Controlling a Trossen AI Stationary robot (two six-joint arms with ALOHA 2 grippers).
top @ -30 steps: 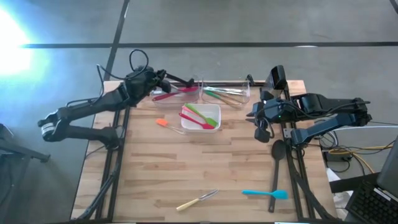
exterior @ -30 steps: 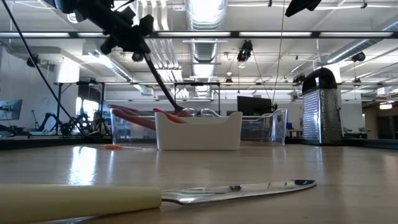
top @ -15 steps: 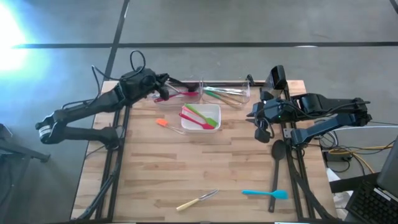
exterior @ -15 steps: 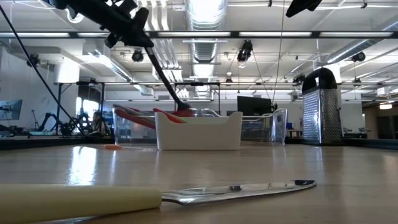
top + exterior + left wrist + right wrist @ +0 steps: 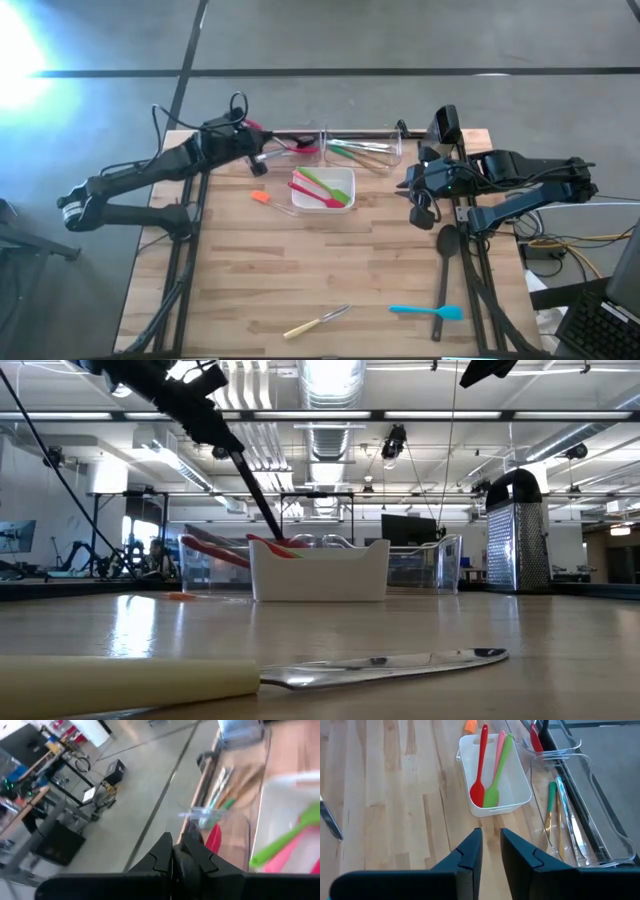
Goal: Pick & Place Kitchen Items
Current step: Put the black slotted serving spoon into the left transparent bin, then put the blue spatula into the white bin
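Observation:
My left gripper (image 5: 258, 152) hangs over the left end of the left clear bin (image 5: 290, 150) at the table's far edge, shut on a slim black utensil (image 5: 250, 490) that slants down into that bin beside red utensils (image 5: 205, 548). My right gripper (image 5: 413, 187) is open and empty above the table, right of the white dish (image 5: 345, 178); in the right wrist view (image 5: 490, 847) its fingers stand apart. Red, pink and green spoons (image 5: 490, 770) lie in the dish. A cream-handled knife (image 5: 318, 321), a blue spatula (image 5: 428, 312) and a black ladle (image 5: 446, 250) lie on the table. My left gripper pinches the black utensil's upper handle end (image 5: 222, 435) between its two fingers, coming from above and the table's left. The utensil hangs slanted below the fingers, its lower end (image 5: 275, 535) down inside the left clear bin. The gripper's body hides the exact place of contact.
A second clear bin (image 5: 365, 150) with green and metal utensils stands right of the first. A small orange piece (image 5: 260, 197) lies left of the dish. A metal grater (image 5: 515, 530) stands at the far right. Bare wood lies in the table's middle.
My left gripper has moved a little toward the table's near edge and turned at the wrist, still shut on the black utensil. The utensil's lower end has stayed in the left bin and shifted slightly toward the table's left.

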